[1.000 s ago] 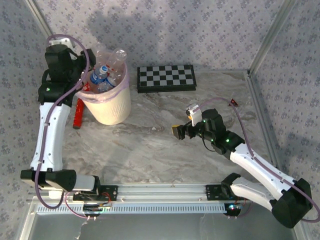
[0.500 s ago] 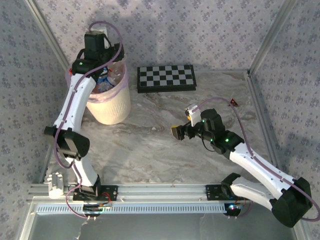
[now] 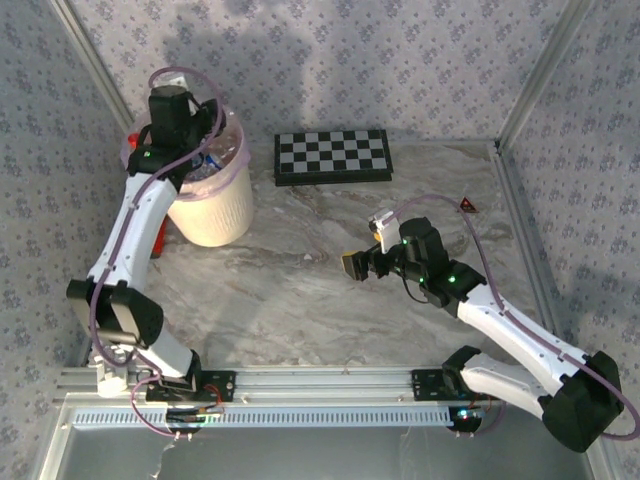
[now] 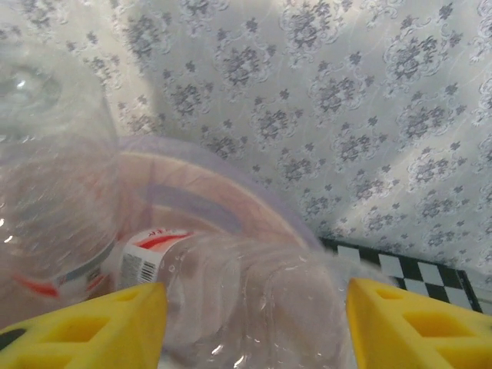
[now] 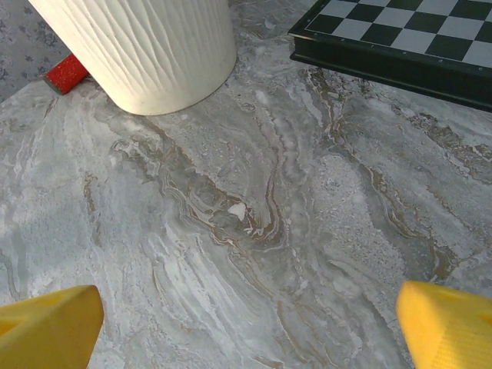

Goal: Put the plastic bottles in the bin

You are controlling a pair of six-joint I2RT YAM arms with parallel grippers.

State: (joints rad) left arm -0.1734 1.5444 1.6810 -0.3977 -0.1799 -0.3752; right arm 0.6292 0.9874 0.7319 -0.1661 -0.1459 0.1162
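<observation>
The cream-white bin (image 3: 215, 210) with its pink bag stands at the back left, with plastic bottles (image 3: 212, 160) piled inside. My left gripper (image 3: 193, 150) reaches down over the bin's mouth. In the left wrist view a clear bottle with a red-and-white label (image 4: 254, 292) fills the gap between the yellow fingers of that gripper (image 4: 255, 327); both fingers sit against it. Another clear bottle (image 4: 54, 192) lies at its left, inside the pink-lined rim (image 4: 231, 204). My right gripper (image 3: 352, 265) hovers open over bare marble mid-table, its jaws (image 5: 250, 330) holding nothing.
A long red cylinder (image 3: 158, 235) lies on the table left of the bin, its end (image 5: 65, 73) poking out. The chequered board (image 3: 333, 156) lies flat at the back centre. A small red triangle (image 3: 466, 206) sits at the right. Patterned walls enclose the table.
My left arm swung from the left of the bin up over its mouth, and its gripper now sits lower among the bottles. The bottles that stuck out above the rim are now behind the arm. The right arm held still.
</observation>
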